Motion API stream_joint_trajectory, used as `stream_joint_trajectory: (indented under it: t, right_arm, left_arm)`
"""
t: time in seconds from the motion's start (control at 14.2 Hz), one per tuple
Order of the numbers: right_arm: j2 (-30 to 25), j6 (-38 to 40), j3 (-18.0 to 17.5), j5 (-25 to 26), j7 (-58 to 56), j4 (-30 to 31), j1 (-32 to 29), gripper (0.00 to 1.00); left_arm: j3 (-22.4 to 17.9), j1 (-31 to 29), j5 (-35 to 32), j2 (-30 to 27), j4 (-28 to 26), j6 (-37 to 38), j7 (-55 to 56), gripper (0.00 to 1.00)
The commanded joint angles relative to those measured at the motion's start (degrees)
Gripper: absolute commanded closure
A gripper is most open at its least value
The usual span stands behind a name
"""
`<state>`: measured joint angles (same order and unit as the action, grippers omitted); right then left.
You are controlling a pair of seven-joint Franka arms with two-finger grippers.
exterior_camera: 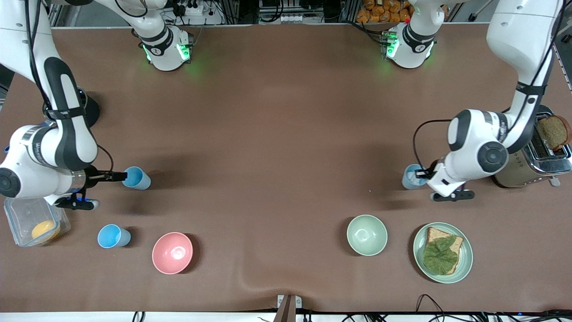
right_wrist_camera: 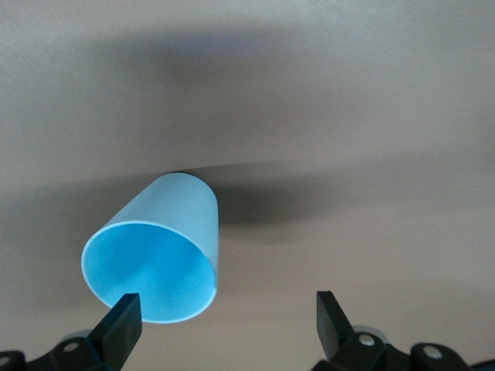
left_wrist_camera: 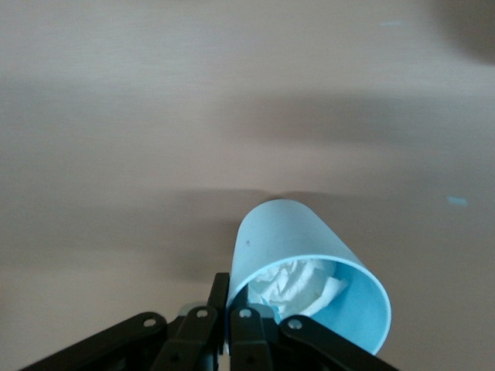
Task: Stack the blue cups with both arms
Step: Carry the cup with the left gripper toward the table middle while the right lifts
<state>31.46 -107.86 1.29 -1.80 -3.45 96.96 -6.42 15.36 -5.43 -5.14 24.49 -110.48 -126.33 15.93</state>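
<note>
Cups are spread across the table, three in all. One cup (exterior_camera: pixel 136 178) is seen at the right arm's end, just at the tips of the right gripper (exterior_camera: pixel 117 176); in the right wrist view its fingers (right_wrist_camera: pixel 122 328) are spread wide, one set at the cup's rim (right_wrist_camera: pixel 151 259), nothing clamped. A second cup (exterior_camera: pixel 113 236) is stood nearer the front camera, beside the pink bowl (exterior_camera: pixel 172 252) and near a clear box (exterior_camera: pixel 33 222) with something yellow in it. At the left arm's end the paler cup (exterior_camera: pixel 413 176) is pinched at its rim by the left gripper (exterior_camera: pixel 429 174); in the left wrist view the fingers (left_wrist_camera: pixel 246 328) are closed on the wall of the cup (left_wrist_camera: pixel 305 270), and crumpled white paper (left_wrist_camera: pixel 298 286) is seen inside. A green bowl (exterior_camera: pixel 367 235), a plate (exterior_camera: pixel 464 259) with bread and a leaf, and a toaster (exterior_camera: pixel 534 154) are placed nearby.
</note>
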Motion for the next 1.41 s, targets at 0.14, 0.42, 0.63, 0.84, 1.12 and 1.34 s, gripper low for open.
stream_joint_trajectory:
  t: [0.14, 0.42, 0.63, 0.84, 1.12, 1.34]
  right_arm:
    - [3.1, -4.9, 0.0, 0.7, 0.6, 0.3, 0.8, 0.0]
    - [4.3, -6.1, -0.1, 0.2, 0.6, 0.3, 0.8, 0.0]
    - [4.2, -5.6, -0.2, -0.2, 0.2, 0.7, 0.5, 0.88]
    - [3.4, -6.0, -0.2, -1.1, -0.2, 2.7, 1.0, 1.0]
    - [2.7, -5.7, -0.4, -1.5, -0.2, 2.9, 1.0, 1.0]
    - [0.2, -3.0, -0.8, -1.7, 0.0, 2.5, 1.6, 1.0]
  left_arm:
    - [14.5, 2.1, 1.6, -2.7, 2.6, 3.5, 23.2, 1.0]
    - [15.2, 16.5, 1.4, 2.3, 9.7, 3.2, 44.1, 1.0]
    - [15.1, 23.5, 1.4, 8.0, 16.4, 3.0, 53.6, 1.0]
    - [13.1, 28.2, 1.2, 13.0, 19.5, 2.4, 56.2, 1.0]
    - [11.0, 30.2, 0.7, 15.8, 19.6, 0.4, 56.4, 1.0]
    - [11.0, 30.6, 0.6, 16.2, 19.4, 0.4, 56.4, 1.0]
